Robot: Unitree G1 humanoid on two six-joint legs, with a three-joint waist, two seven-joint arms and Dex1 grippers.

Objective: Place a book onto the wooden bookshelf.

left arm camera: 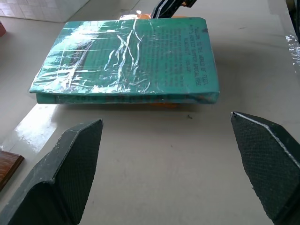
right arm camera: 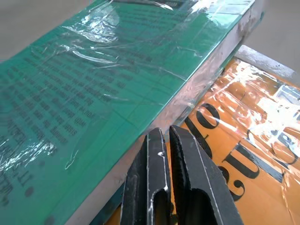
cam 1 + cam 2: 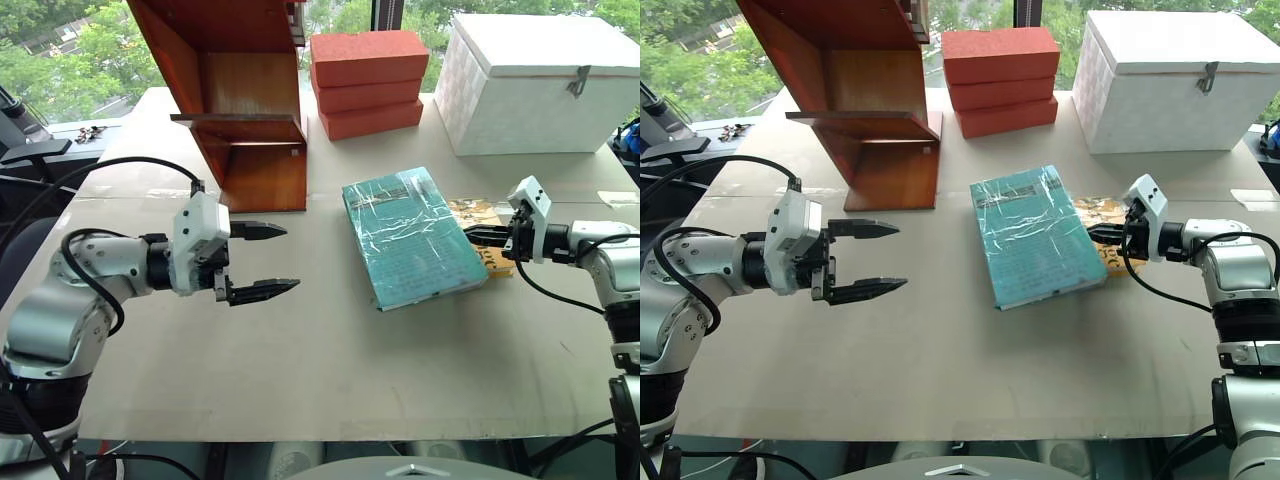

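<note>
The teal book point(image 3: 410, 238), wrapped in wrinkled clear plastic, lies flat on the table right of centre, partly on top of a thinner orange book point(image 3: 482, 215). My right gripper point(image 2: 165, 133) is shut with nothing between its fingers, and its tips sit at the teal book's right edge, just over the orange cover. My left gripper point(image 3: 290, 258) hangs open above the table to the left of the book, pointing toward it with a gap between them. The wooden bookshelf point(image 3: 250, 100) stands at the back left, its shelf board bare.
Stacked red-orange bricks point(image 3: 368, 85) stand behind the book, beside the bookshelf. A white box point(image 3: 530, 85) with a latch sits at the back right. Bare table point(image 3: 330, 370) stretches from the grippers to the front edge.
</note>
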